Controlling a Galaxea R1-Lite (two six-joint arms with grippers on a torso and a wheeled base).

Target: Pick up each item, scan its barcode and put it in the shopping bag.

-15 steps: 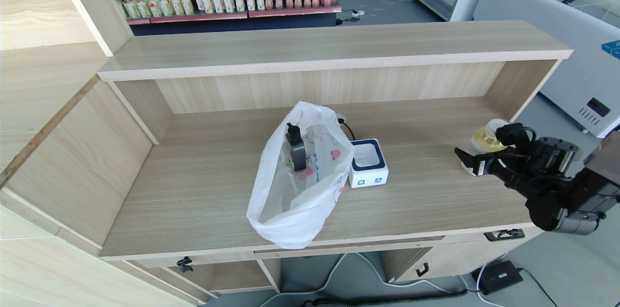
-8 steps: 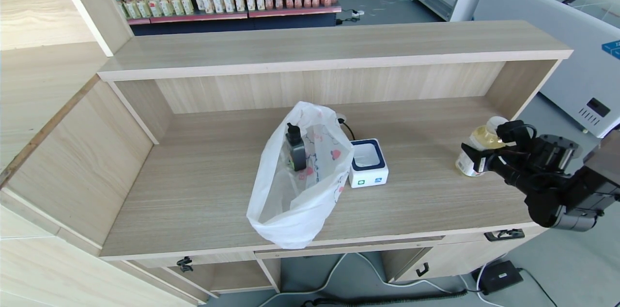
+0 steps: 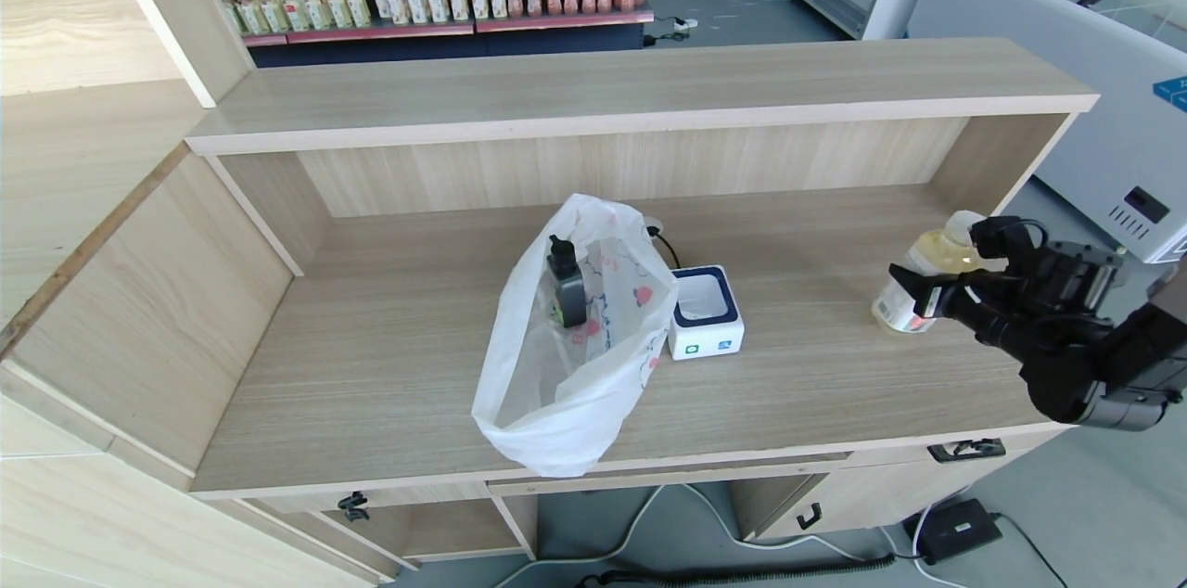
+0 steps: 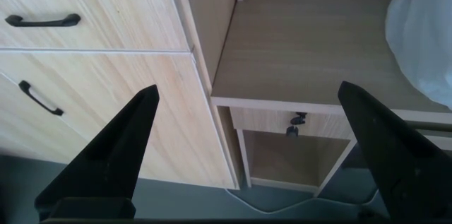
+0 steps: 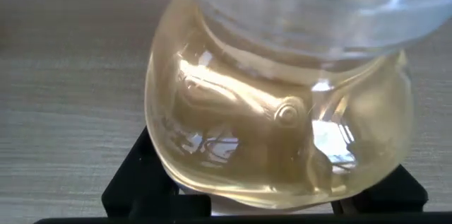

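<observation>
A clear bottle of yellowish liquid (image 3: 930,254) with a white cap leans at the right end of the wooden counter (image 3: 816,365), its base just above or on the surface. My right gripper (image 3: 946,274) is shut on the bottle; in the right wrist view the bottle (image 5: 282,111) sits between the black fingers (image 5: 138,185). A white shopping bag (image 3: 566,365) stands open mid-counter with a dark bottle (image 3: 565,287) inside. Right of it sits a white scanner (image 3: 705,324) with a dark-rimmed top. My left gripper (image 4: 247,153) hangs open below the counter's front left edge, holding nothing.
A raised ledge (image 3: 640,92) runs behind the counter, and side walls close both ends. Drawers with black handles (image 4: 42,20) stand to the left. A black cable (image 3: 664,247) leads off behind the scanner. A freezer (image 3: 1066,41) stands at the right.
The right gripper has closed on the bottle and tipped it from upright to a lean, shifting slightly to the right. The bag and scanner have not moved.
</observation>
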